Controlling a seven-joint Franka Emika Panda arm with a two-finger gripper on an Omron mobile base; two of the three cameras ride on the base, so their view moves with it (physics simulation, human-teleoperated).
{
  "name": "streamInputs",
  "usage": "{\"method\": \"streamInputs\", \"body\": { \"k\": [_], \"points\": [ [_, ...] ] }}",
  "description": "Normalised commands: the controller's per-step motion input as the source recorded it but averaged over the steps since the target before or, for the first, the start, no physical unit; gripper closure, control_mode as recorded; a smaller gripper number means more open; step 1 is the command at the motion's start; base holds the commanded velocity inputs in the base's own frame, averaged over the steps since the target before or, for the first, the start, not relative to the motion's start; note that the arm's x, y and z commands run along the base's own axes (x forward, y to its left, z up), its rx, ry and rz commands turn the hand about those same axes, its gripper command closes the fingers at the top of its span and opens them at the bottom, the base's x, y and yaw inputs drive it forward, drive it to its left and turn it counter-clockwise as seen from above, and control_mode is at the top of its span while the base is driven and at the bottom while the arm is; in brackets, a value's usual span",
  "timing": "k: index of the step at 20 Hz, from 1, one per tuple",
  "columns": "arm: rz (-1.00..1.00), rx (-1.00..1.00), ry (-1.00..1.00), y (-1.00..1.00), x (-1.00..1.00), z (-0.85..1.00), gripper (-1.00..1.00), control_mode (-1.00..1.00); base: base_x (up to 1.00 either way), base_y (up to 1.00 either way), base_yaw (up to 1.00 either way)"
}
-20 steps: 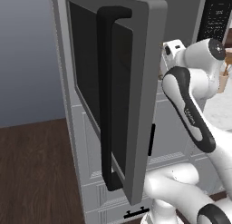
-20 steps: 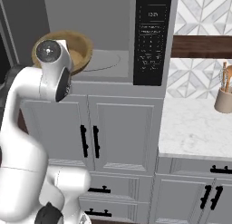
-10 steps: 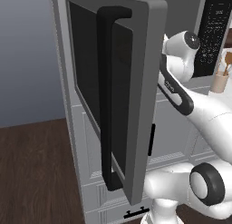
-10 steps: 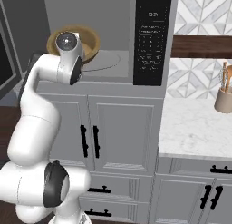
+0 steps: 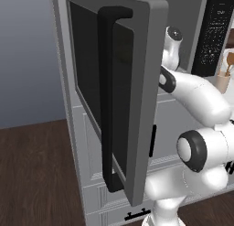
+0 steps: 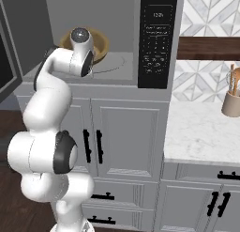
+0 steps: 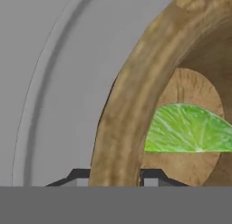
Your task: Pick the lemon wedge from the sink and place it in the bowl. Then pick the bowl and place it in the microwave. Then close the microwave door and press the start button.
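Wooden bowl (image 6: pixel 96 44), lemon wedge (image 7: pixel 190 129) inside, has moved deeper into the microwave (image 6: pixel 117 66); the hand (image 7: pixel 115 178) grips its rim, release next.

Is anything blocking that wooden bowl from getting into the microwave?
Nothing visible does. The bowl, with the lemon wedge inside, is already within the microwave cavity, its rim between the end effector fingers. The microwave door stands wide open.

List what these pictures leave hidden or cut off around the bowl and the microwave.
- Right base view: the arm's wrist covers the bowl front, so the lemon wedge inside is hidden.
- Hand view: the bowl's rim hides the gripper pads; the frame crops the wedge's right end.
- Left base view: the open microwave door blocks the cavity.
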Motion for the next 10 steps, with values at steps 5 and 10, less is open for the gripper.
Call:
{"method": "streamInputs", "body": {
  "k": [5,10],
  "points": [
    [0.0,-0.08,0.08,0.01,0.45,-0.46,-1.0,-1.0,0.0,0.0,0.0],
    [0.01,0.0,-0.01,-0.06,-0.37,-0.04,-1.0,-1.0,0.0,0.0,0.0]
  ]
}}
